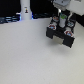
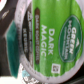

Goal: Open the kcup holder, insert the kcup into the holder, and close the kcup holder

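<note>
**Kcup carried over the holder, insertion in hand**

White worktop (image 1: 30, 55) fills the near part of the exterior view and is bare toward its near edge. Farther back, toward the far right corner, the black holder (image 1: 61, 36) is seen, with red-and-white pods (image 1: 53, 23) standing in its top slots. The arm comes down over the holder's far side, and the gripper (image 1: 62, 14) is placed just above those slots. At the far edge, toward the exterior view's left, a white post (image 1: 25, 9) stands well apart from the holder.

In the wrist view the kcup (image 2: 55, 37) fills the picture, its green lid turned to the camera; it is judged to be grasped by the gripper, a teal fingertip being seen at its left edge.

The step in hand is judged to be insertion. Whether the drawer has been pulled out cannot be told. A free slot must next be found, the kcup lined up over it and lowered, then released before the holder is closed.
</note>
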Controlling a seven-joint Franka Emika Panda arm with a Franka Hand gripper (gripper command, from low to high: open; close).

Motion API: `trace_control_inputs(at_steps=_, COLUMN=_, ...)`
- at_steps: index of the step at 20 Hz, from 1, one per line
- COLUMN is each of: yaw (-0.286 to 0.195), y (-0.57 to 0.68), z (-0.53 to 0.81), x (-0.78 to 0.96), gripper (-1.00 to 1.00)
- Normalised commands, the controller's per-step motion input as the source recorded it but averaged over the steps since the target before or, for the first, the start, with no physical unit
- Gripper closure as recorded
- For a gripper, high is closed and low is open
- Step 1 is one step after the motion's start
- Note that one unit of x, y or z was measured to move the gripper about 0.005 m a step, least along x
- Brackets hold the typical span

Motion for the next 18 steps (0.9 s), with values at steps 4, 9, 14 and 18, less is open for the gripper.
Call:
trace_control_inputs(at_steps=4, yaw=0.038, y=0.02, z=-0.23, x=0.02, gripper=1.00)
trace_control_inputs(at_steps=9, yaw=0.012, y=0.08, z=-0.19, x=0.09, gripper=1.00)
trace_control_inputs(at_steps=14, yaw=0.048, y=0.17, z=-0.11, x=0.10, gripper=1.00)
trace_control_inputs(at_steps=18, yaw=0.048, y=0.16, z=0.04, x=0.11, gripper=-1.00)
